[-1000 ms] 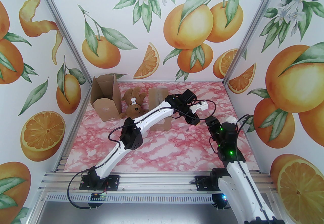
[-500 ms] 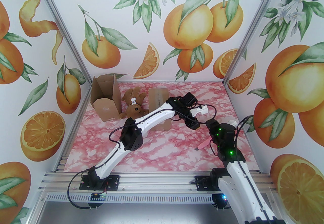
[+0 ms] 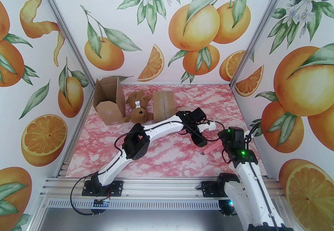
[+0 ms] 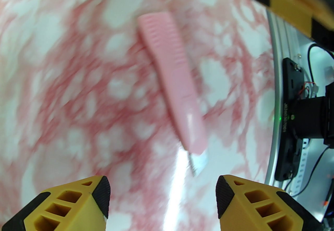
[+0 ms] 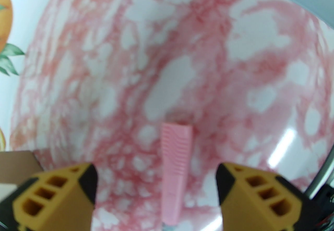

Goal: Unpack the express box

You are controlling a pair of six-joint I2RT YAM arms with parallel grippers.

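Sealed cardboard box (image 3: 163,104) lies near the far edge of the table (image 3: 167,162), beside a teddy bear (image 3: 137,110). Left gripper (image 4: 161,190) and right gripper (image 5: 156,180) both stand with fingers spread, holding nothing, close to a pink knife (image 3: 212,148) lying near the right edge.

1. My left arm (image 3: 156,127) and right arm (image 3: 250,180): white link shells, black joint housings.
2. Black cables (image 3: 69,196) looped along both; green LEDs (image 3: 242,152) lit.
3. My fingers (image 4: 73,206): yellow, lattice cut-outs, black tips.
4. Black base plates (image 3: 103,188).
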